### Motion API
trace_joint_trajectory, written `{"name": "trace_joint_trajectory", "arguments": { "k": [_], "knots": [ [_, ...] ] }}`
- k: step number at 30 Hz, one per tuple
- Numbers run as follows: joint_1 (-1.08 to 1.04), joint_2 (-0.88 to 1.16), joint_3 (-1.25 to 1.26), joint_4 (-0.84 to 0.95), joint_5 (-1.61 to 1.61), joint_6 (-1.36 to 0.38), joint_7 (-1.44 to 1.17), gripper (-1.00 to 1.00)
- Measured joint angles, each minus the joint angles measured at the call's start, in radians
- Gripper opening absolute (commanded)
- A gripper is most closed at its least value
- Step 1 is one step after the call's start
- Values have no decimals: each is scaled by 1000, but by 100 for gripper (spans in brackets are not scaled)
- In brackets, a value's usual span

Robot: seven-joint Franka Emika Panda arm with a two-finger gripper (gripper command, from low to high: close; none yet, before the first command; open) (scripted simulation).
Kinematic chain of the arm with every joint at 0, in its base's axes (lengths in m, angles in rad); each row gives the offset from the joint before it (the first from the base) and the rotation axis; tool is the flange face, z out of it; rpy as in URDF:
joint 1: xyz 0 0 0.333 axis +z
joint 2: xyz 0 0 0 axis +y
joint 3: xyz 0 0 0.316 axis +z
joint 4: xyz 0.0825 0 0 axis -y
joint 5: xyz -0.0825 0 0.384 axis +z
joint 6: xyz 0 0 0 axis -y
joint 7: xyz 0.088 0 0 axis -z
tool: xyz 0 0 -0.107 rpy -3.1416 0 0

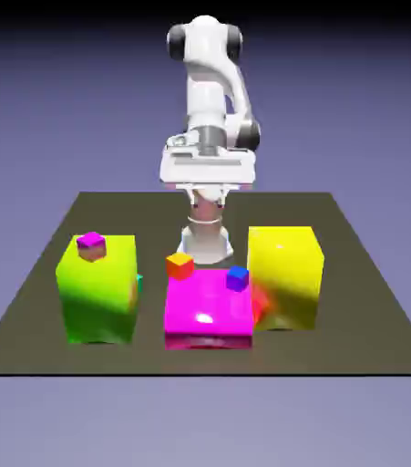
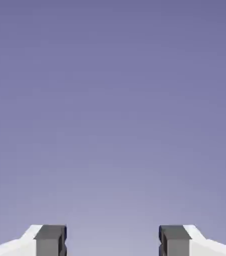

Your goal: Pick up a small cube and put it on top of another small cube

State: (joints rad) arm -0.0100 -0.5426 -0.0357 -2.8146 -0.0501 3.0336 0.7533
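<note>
Gripper (image 2: 113, 240) hangs spread and empty; teal cube (image 1: 139, 284) behind green block (image 1: 99, 296), lifting and stacking both undone.

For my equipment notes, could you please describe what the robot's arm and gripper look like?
The arm is glossy white with rounded segments and black joint caps. The gripper has a wide white body and two fingers ending in blocky grey tips.
</note>
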Motion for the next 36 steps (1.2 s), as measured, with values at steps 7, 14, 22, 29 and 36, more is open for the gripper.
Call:
{"name": "trace_joint_trajectory", "arguments": {
  "k": [7, 14, 22, 29, 36],
  "knots": [
    [-105, 63, -137, 58, -304, -60, -61, 0],
    [-211, 126, -276, 113, -609, -119, -121, 0],
    [-401, 197, -535, 77, -957, -99, -133, 0],
    [-407, 385, -635, -57, -914, -39, 89, 0],
    [-222, 449, -758, -246, -663, 122, 292, 0]
  ]
}}
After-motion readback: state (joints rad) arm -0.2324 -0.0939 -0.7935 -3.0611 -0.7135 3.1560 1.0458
